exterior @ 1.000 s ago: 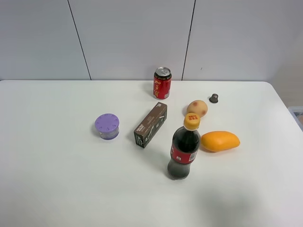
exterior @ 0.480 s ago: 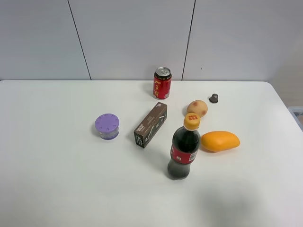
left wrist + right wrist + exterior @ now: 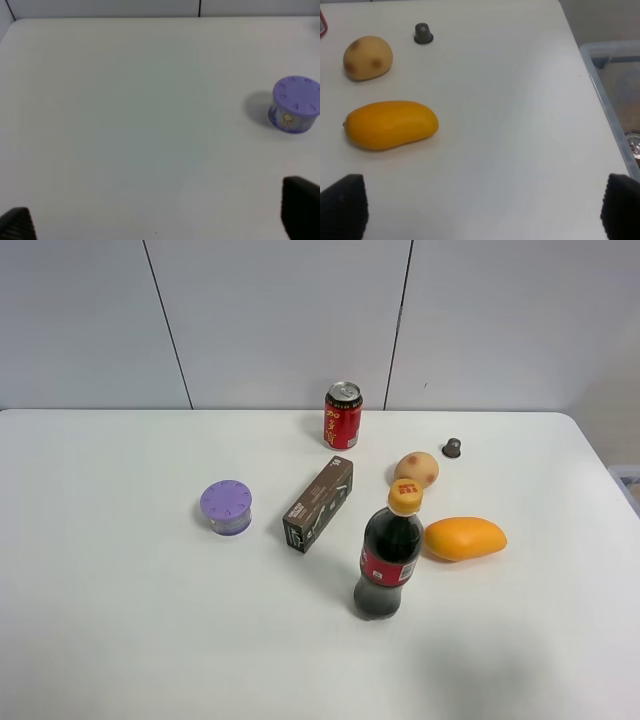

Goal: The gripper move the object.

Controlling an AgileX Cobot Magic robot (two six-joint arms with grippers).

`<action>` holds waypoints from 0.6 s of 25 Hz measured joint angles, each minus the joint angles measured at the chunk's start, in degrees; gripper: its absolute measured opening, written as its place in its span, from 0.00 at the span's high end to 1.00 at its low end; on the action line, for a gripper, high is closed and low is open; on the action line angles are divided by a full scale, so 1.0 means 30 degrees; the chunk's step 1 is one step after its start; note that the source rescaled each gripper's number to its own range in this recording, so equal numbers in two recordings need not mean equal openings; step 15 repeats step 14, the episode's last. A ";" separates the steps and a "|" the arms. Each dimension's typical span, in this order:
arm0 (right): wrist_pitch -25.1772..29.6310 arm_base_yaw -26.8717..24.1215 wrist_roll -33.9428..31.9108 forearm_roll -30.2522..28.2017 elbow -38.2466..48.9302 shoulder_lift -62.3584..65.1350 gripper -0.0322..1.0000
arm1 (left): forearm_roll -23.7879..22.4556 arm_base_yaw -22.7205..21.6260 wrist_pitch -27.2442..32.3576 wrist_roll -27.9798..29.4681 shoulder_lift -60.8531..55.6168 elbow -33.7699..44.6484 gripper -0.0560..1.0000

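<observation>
The object, a small tan potato-like lump with reddish-brown spots (image 3: 416,469), lies on the white table right of centre, just behind the cola bottle's cap. It also shows in the right wrist view (image 3: 368,57). Neither arm shows in the exterior high view. My right gripper (image 3: 482,207) is open and empty, with only its black fingertips (image 3: 342,205) showing; the potato lies well ahead of it, beyond the mango. My left gripper (image 3: 157,220) is open and empty over the bare left part of the table, far from the potato.
A bright-orange mango (image 3: 464,538) lies near the potato, in front of it. A cola bottle (image 3: 388,558), a dark box (image 3: 319,504), a red can (image 3: 343,415), a purple round container (image 3: 226,507) and a small dark cap (image 3: 452,448) stand around. A clear bin (image 3: 615,100) sits off the right edge.
</observation>
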State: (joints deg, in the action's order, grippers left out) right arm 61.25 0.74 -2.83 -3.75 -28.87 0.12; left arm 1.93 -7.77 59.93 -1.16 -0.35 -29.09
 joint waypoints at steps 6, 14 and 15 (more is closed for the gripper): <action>0.0000 0.0000 0.0000 0.0000 0.0000 0.0000 0.00 | 0.0017 0.0019 0.0000 0.0000 0.0000 0.0000 0.01; 0.0000 0.0000 0.0000 0.0000 0.0000 0.0000 0.00 | 0.0017 0.0019 0.0000 0.0000 0.0000 0.0000 0.01; 0.0000 0.0000 0.0000 0.0000 0.0000 0.0000 0.00 | 0.0017 0.0019 0.0000 0.0000 0.0000 0.0000 0.01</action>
